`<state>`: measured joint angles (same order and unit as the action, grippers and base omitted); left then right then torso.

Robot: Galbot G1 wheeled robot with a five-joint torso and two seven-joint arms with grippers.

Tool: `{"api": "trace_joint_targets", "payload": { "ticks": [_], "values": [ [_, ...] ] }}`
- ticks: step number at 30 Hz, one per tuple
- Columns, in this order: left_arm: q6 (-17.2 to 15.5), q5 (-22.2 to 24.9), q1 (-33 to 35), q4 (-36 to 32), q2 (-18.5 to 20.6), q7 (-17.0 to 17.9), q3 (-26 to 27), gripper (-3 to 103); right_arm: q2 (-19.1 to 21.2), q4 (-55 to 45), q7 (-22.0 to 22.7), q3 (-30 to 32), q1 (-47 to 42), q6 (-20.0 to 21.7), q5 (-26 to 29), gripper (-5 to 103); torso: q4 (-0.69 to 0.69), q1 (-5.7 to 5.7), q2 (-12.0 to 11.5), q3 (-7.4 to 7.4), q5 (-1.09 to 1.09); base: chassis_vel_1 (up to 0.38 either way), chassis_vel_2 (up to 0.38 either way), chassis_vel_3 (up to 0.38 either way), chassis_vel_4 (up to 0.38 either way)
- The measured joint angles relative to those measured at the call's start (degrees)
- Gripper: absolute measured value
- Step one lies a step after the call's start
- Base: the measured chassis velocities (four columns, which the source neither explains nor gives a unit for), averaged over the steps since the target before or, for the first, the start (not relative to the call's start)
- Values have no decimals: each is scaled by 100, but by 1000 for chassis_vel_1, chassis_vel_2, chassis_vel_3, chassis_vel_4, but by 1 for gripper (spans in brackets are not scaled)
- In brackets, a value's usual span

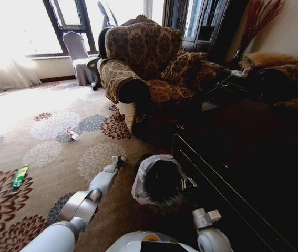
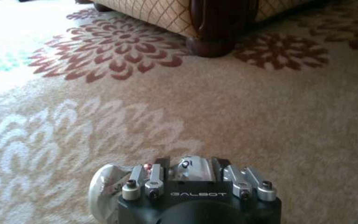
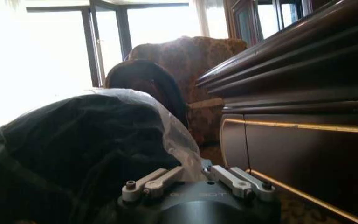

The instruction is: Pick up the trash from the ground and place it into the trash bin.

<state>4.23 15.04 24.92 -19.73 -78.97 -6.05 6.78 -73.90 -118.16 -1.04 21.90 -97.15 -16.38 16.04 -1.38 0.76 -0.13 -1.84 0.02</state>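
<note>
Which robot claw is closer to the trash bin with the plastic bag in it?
The right one. The right claw is right up against the trash bin, at the edge of its bag. The left claw hangs over the carpet a little way off on the bin's other side.

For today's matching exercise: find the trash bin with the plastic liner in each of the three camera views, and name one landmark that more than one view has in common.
Head view: the trash bin stands low and centre on the carpet, between the two arms.
Left wrist view: the bin is not in it; carpet and a chair foot lie ahead.
Right wrist view: the bin looms close against the right gripper.
Shared landmark: the patterned armchair, also in the right wrist view.
</note>
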Motion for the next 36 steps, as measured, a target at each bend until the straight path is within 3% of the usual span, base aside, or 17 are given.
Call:
{"api": "trace_joint_targets", "payload": {
  "ticks": [1, 4, 10, 18, 20, 21, 25, 26, 29, 30, 32, 33, 34, 36],
  "values": [
    [0, 0, 0, 0, 0, 0, 0, 49, 0, 0, 0, 0, 0, 0, 0, 0, 0, 0, 0, 0, 0, 0, 0, 0, 0],
    [62, -59, 129, -135, 75, 50, -2, 34, 0, -2, 0, 21, -18, -1, 1, 0, 3, 0, 0, 0, -1, 0, 0, 0, 0],
    [262, -58, 256, -189, 189, 27, -12, 25, -19, -3, 0, -41, 10, 1, 7, 0, 2, 0, 1, 0, -1, 0, 0, 0, 0],
    [443, 108, 587, -715, 454, 27, -6, 25, -14, 12, 0, -95, 48, 16, -4, 0, 0, 1, 0, -2, -2, 0, 0, 0, 0],
    [582, 648, 814, -1277, 624, -4, -17, 25, 46, 29, 1, -140, 144, 38, 32, 0, -3, 2, 0, -3, -4, 0, 0, 0, 0],
    [582, 648, 814, -1277, 624, -4, -17, 25, 46, 29, 1, -140, 144, 38, 32, 0, -3, 2, 0, -3, -4, 0, 0, 0, 0],
    [882, 1862, 1507, -2911, 987, -39, 133, 24, 234, 335, 1, -451, 731, -25, 328, 0, 0, 1, 0, -2, -3, 0, 0, 0, 0],
    [882, 1862, 1507, -2911, 987, -39, 133, 24, 234, 335, 1, -451, 731, -25, 328, 0, 0, 1, 0, -2, -3, 0, 0, 0, 0],
    [1050, 2435, 2092, -4280, 1258, -56, 428, 24, 316, 617, -3, -622, 1125, 49, 390, 0, -5, 1, 0, -2, 0, 0, 0, 0, 0],
    [1050, 2435, 2092, -4280, 1258, -56, 428, 24, 316, 617, -3, -622, 1125, 49, 390, 0, -5, 1, 0, -2, 0, 0, 0, 0, 0],
    [1077, 2875, 2293, -5100, 1339, -34, 428, 24, 332, 786, -4, -540, 1247, 79, 414, 0, -4, 1, 0, -1, -1, 0, 0, 0, 0],
    [1081, 3068, 2419, -5541, 1387, 77, 437, 24, 340, 928, -1, -521, 1338, 75, 437, 0, 12, 1, 0, -1, -5, 0, 0, 0, 0],
    [1081, 3068, 2419, -5541, 1387, 77, 437, 24, 340, 928, -1, -521, 1338, 75, 437, 0, 12, 1, 0, -1, -5, 0, 0, 0, 0],
    [1102, 3366, 2806, -6625, 1519, 269, 627, 24, 418, 1324, 3, -612, 1624, 74, 506, 0, 5, 1, 0, -1, 1, 0, 0, 0, 0]
  ]
}}
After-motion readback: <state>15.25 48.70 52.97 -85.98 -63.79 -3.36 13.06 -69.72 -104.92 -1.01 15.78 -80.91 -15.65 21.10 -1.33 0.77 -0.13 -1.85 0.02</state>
